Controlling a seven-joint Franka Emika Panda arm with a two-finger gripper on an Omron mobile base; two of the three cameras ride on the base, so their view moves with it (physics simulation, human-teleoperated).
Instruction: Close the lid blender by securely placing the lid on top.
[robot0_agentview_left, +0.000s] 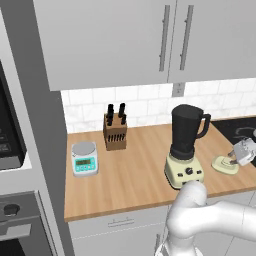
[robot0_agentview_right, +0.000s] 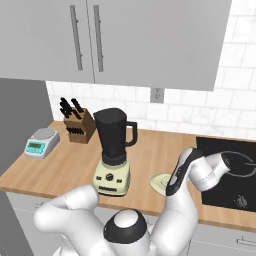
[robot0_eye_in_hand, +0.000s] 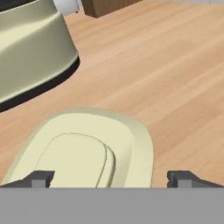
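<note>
Bright even rendered light, soft shadows, slightly coarse resolution

One blender (robot0_agentview_left: 185, 150), one lid (robot0_agentview_left: 224, 164), one knife block (robot0_agentview_left: 115, 128), one scale (robot0_agentview_left: 84, 157).

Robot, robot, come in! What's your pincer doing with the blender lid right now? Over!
Pincer open, low over the lid. Lid flat on the counter, not gripped. Blender jar open on top, nothing in the way.

In the left base view the blender (robot0_agentview_left: 186, 146) stands mid-frame on the counter (robot0_agentview_left: 135, 170), the lid (robot0_agentview_left: 224, 164) lying at its right, knife block (robot0_agentview_left: 115, 131) and kitchen scale (robot0_agentview_left: 84, 158) further left.
</note>
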